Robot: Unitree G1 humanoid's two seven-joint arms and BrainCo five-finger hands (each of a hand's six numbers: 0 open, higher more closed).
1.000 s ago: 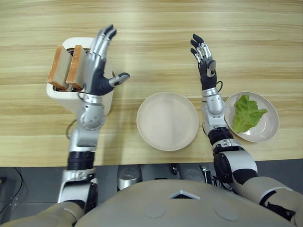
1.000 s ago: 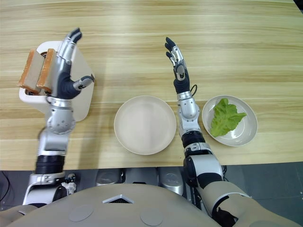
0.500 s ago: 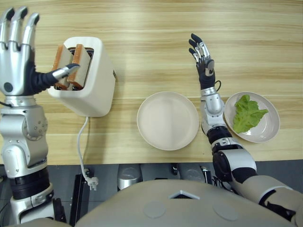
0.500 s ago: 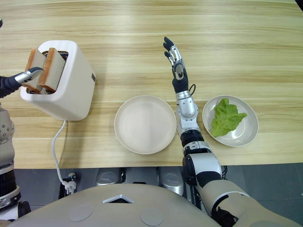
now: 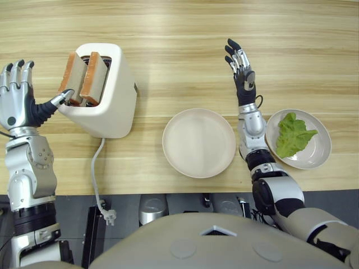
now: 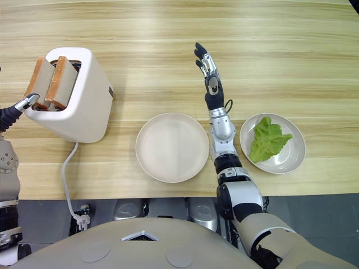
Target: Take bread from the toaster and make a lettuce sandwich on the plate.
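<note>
- Your left hand (image 5: 17, 98) is spread open and empty, just left of the toaster (image 5: 112, 106); both bread (image 5: 84, 78) slices stand in its slots.
- Pinch the nearer slice's top edge, then lift straight up.
- Your right hand (image 5: 241, 70) hangs open and empty, near the plate (image 5: 199, 143).

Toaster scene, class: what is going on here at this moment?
The robot holds nothing yet. Its left hand is open beside the toaster, where two bread slices stand in the slots. Its right hand is open over the table, beyond the empty plate and the dish holding the lettuce.
</note>
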